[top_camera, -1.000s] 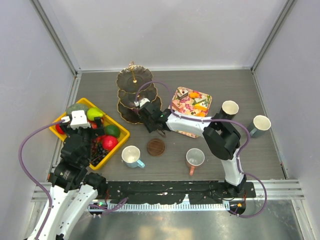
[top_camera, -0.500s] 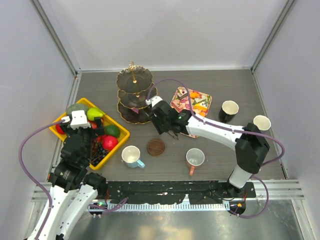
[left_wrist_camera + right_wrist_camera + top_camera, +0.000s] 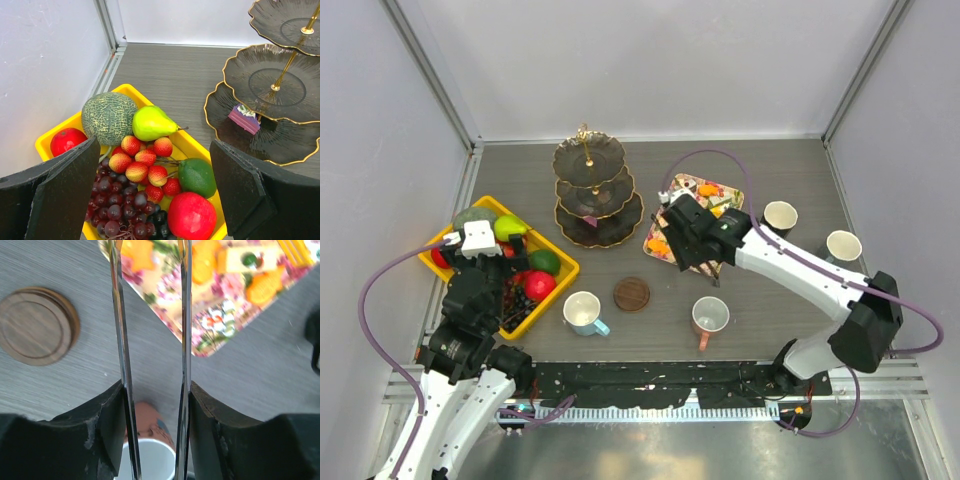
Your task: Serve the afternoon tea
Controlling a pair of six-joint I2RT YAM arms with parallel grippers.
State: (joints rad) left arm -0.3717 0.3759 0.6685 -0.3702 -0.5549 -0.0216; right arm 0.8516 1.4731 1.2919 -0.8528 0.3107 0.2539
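**Serving scene, overhead and wrist views.**

- **Table:** The dark wood-grain table [image 3: 800, 160] carries all the items.
- **Right arm:** The right arm [image 3: 800, 275] reaches from its base at the near edge to the floral tray [image 3: 212, 322].
- **Right gripper:** The right gripper [image 3: 150, 247] hangs over the near-left part of the tray. It holds metal tongs, whose two thin arms run with a narrow gap between them. Nothing sits in that gap along the visible length, and the tips run off the top of the wrist view.
- **Left gripper:** The left gripper [image 3: 155, 145] hovers above the yellow crate [image 3: 50, 136] of fruit. Its jaws are spread wide and hold nothing.
- **Stand:** The three-tier stand [image 3: 590, 190] is dark with gold rims and a gold handle. It stands upright at far centre, between crate and tray and apart from both.
- **Mugs:** Four mugs stand upright.
  - The black mug [image 3: 780, 217] is just right of the tray.
  - The grey-blue mug [image 3: 842, 247] is further right.
  - The white mug [image 3: 582, 312] and the pinkish mug [image 3: 710, 317] are near the front edge.
- **Coaster:** The wooden coaster [image 3: 631, 294] lies between the two front mugs, slightly further back.
- **Tray contents:** Orange pastries [image 3: 262, 287] and a yellow cake slice [image 3: 245, 260] lie on the tray.
- **Bottom tier:** A purple cake slice [image 3: 243, 119] lies on the bottom tier of the stand.
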